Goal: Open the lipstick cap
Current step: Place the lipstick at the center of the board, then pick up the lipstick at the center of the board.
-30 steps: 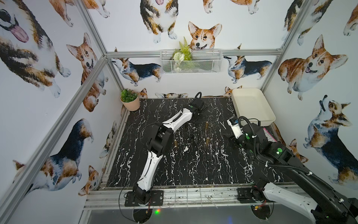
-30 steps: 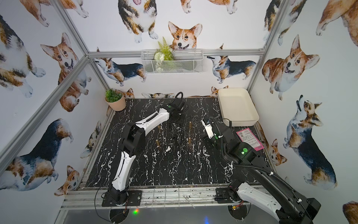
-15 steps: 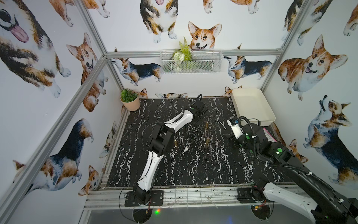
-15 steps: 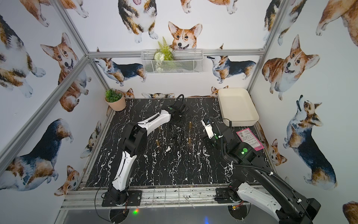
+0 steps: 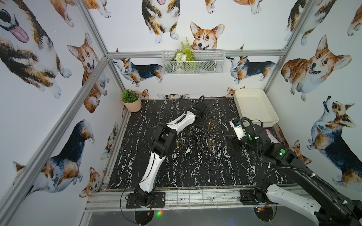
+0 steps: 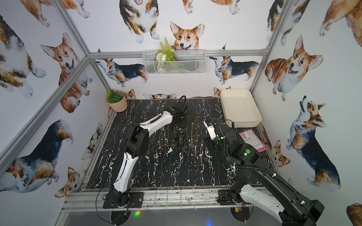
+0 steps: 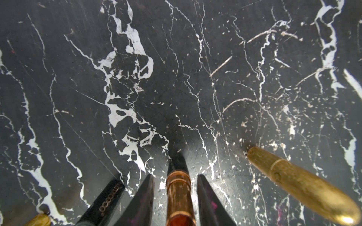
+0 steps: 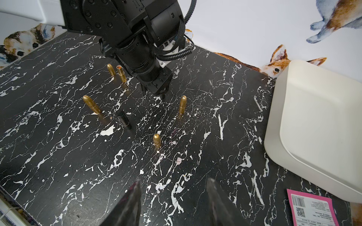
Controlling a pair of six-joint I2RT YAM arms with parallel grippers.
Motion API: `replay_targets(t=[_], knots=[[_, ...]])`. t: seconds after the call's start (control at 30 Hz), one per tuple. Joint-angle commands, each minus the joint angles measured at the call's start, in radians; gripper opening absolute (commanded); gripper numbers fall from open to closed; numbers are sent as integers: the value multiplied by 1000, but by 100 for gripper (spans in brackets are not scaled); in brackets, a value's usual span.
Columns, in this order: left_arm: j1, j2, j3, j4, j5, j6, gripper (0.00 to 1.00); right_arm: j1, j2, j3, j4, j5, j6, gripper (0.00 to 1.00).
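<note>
Where the left wrist camera looks down along the left gripper point(image 7: 175, 175), its fingers point(image 7: 143, 197) stand spread, and the copper lipstick point(image 7: 179, 193) rises upright between them. Its long axis runs parallel to the fingers: black foot on the marble table point(image 7: 176, 78), open reddish end toward the camera. A strip of table shows on either side of it, so nothing pinches it. A black tube point(image 7: 105, 201) stands just outside one finger; one of the gold lipsticks point(image 7: 293, 184) stands near on the other side. Beyond the fingertips the marble lies bare.

In the right wrist view the right gripper point(image 8: 174, 180) hangs with fingers apart over bare marble, holding nothing. Ahead, the left gripper point(image 8: 162, 94) points straight down, its body hiding the copper lipstick. More gold lipsticks point(image 8: 183, 104) stand upright around it, each apart from it. Open table separates it from the cream tray point(image 8: 313, 117) and a pink card point(image 8: 311, 209) by the right edge.

In both top views the left arm point(image 5: 176, 123) reaches to the far middle of the table point(image 5: 176, 176), its wrist covering the copper lipstick. The cream tray point(image 5: 254, 107) fills the far right corner, near the right arm point(image 5: 256, 135); the near half of the table lies open to its front edge.
</note>
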Motion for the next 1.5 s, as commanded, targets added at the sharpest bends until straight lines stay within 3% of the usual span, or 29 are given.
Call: replay_targets(t=[0.0,0.17,0.57,0.77,1.0,1.17,1.47], knots=[[-3,-12,14,-18,-18,8,48,0,0,-7,38,-2,6,56],[-1,-27,53,-36,0,20,57,-1,17,6,36,-3,7,56],[10,-108,224,-180,44,28,62,0,0,36,9,7,7,56],[9,-136,326,-310,182,34,62,1,-8,52,21,-15,30,56],[-28,-179,285,-339,304,5,62,0,-14,25,46,-28,80,56],[-76,-150,320,-356,334,5,63,1,-26,22,25,21,123,55],[-104,25,543,-418,332,-3,65,-10,-115,-14,-20,127,164,56]])
